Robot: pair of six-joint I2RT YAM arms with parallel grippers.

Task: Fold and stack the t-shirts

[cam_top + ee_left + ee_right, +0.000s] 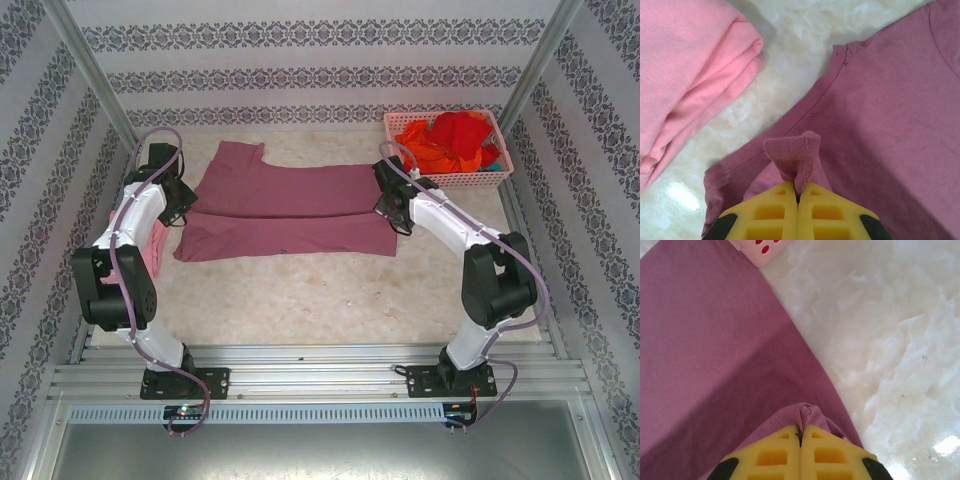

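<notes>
Left wrist shows the left gripper (pixel 798 192) clamped on a pinch of the mauve t-shirt (pixel 880 125); the right gripper (pixel 800 430) likewise. Uneven pulling (thin grips) could free one corner.

Boxed in by three walls (pixel 320 60), white paper with horizontal bands of dark damask ornament. Two bare aluminium posts (pixel 95 75) slanting up from the far corners of the table. Table top (pixel 300 290) cream, marbled, glossy; looks cloudy white up close in both wrist views. Stacked aluminium rails (pixel 320 365) along the near edge, slotted grey strip (pixel 320 413) just below, then a dull grey metal sheet (pixel 320 450). Thin metal framing down the left and right edges. Even, diffuse light, soft shadows, small bright glare patch (pixel 682 195) on the top.
</notes>
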